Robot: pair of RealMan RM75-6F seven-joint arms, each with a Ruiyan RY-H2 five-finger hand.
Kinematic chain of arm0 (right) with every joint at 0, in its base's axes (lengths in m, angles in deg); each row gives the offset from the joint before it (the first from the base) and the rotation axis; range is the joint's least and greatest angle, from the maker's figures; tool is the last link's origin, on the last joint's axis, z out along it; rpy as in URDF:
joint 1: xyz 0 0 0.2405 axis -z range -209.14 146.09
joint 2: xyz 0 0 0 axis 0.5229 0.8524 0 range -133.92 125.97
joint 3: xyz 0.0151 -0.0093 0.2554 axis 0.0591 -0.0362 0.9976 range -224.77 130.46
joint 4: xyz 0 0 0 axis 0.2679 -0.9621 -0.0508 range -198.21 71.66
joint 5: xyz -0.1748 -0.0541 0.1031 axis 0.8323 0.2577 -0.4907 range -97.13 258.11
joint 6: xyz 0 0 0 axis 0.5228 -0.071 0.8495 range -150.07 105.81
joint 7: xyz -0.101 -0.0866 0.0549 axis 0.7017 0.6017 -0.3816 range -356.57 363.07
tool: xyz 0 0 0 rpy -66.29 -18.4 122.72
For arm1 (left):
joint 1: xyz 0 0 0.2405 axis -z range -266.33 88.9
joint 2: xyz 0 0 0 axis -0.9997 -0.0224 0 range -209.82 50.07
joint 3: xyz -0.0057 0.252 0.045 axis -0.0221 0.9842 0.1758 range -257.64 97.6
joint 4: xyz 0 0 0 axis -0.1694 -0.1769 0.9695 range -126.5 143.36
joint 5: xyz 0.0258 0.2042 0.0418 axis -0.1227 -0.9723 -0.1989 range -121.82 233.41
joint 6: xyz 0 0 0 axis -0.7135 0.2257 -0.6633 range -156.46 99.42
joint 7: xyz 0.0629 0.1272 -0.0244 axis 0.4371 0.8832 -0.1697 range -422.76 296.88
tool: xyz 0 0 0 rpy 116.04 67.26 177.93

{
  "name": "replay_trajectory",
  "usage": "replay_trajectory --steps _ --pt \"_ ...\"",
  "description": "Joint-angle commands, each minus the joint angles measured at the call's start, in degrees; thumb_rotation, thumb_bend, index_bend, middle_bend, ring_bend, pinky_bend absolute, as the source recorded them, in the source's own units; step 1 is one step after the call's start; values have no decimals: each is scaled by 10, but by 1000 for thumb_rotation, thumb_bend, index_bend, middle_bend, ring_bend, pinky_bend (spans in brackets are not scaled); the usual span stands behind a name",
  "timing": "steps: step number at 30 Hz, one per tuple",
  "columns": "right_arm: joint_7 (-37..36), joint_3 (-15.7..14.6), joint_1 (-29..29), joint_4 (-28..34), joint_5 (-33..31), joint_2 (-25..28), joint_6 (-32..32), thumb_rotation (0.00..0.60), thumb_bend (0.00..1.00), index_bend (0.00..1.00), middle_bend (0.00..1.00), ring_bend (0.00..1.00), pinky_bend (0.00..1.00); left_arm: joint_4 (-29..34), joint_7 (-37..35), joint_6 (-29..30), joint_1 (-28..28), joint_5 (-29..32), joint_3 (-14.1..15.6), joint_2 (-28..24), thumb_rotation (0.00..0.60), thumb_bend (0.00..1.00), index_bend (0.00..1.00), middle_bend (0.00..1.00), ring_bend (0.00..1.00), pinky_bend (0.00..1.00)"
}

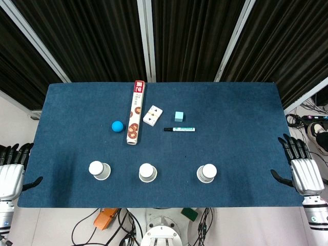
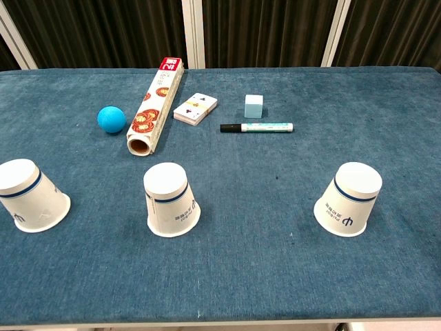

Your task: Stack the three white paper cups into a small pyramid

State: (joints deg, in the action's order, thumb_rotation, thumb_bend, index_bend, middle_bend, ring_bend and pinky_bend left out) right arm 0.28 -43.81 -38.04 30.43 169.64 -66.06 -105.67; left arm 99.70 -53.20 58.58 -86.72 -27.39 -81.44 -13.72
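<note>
Three white paper cups stand upside down in a row near the table's front edge: a left cup (image 1: 99, 170) (image 2: 31, 194), a middle cup (image 1: 147, 172) (image 2: 171, 199) and a right cup (image 1: 206, 173) (image 2: 349, 198), each apart from the others. My left hand (image 1: 11, 174) hangs off the table's left edge with fingers spread, holding nothing. My right hand (image 1: 303, 171) is beyond the right edge, fingers apart and empty. Neither hand shows in the chest view.
Behind the cups on the blue table (image 1: 246, 128) lie a blue ball (image 1: 118, 126), a long tube box (image 1: 136, 119), a deck of cards (image 1: 152, 115), a small pale blue block (image 1: 179, 116) and a marker (image 1: 179, 129).
</note>
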Motion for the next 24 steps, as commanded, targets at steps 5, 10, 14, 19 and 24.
replay_trajectory --steps 5,10,14,19,24 --pt "6 3 -3 7 1 6 0 600 351 0 0 0 0 1 -14 -8 2 -9 4 -2 600 138 61 99 48 9" --pt "15 7 6 18 6 27 -25 600 351 0 0 0 0 17 -14 -33 27 -41 8 -2 600 138 132 124 63 9" --pt "24 10 15 34 12 46 -47 600 351 0 0 0 0 37 -8 -86 64 -70 17 -6 600 139 211 138 76 9" --pt "24 10 22 45 13 58 -59 600 351 0 0 0 0 66 8 -158 112 -86 22 1 600 161 229 139 77 9" --pt "21 10 22 44 14 58 -59 600 352 0 0 0 0 85 29 -204 143 -75 18 8 600 181 231 139 78 8"
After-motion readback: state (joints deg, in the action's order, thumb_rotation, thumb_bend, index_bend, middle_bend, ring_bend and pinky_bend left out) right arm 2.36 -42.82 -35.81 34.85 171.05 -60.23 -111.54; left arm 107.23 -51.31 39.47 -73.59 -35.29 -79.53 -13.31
